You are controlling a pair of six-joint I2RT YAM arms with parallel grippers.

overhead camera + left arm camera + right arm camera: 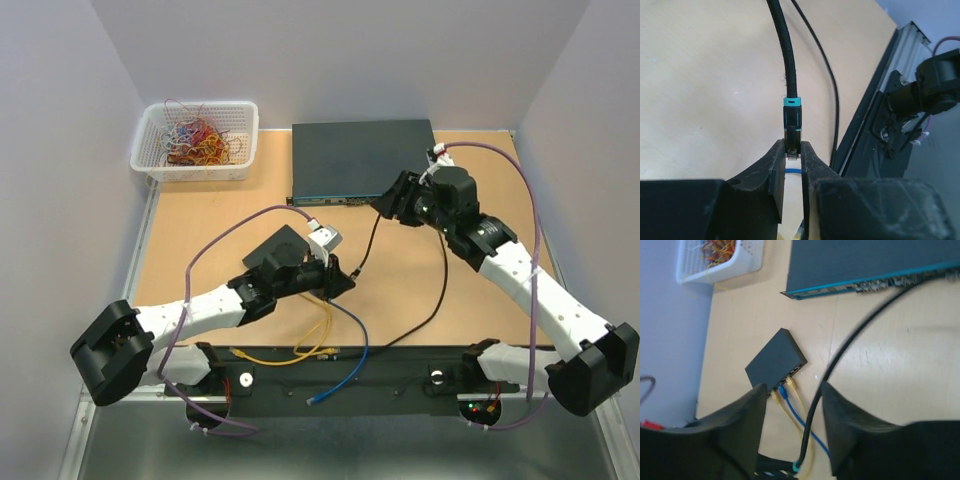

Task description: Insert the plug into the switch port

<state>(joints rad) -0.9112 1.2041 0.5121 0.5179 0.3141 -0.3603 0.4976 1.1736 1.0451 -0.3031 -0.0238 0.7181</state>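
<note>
The plug (792, 125) has a clear tip on a black moulded boot with a teal band. My left gripper (792, 150) pinches it between matte black fingers (774, 162), above the pale wooden bench (700, 75) near the middle of its near edge. The switch port (792, 371) row faces that edge on the small flat black box (774, 359), left of centre. Two yellow leads (792, 386) and a blue lead (782, 391) sit in it. My right gripper (792, 387) has its jaws apart, and the braided black cable (840, 352) passes between them.

The pale wooden desk (180, 210) looks smooth and matt. The black cable (788, 60) wears a rough woven cloth sleeve; its black plug with clear plastic tip (792, 125) is a little glossy. The small flat black box (775, 360) is matt plastic.
</note>
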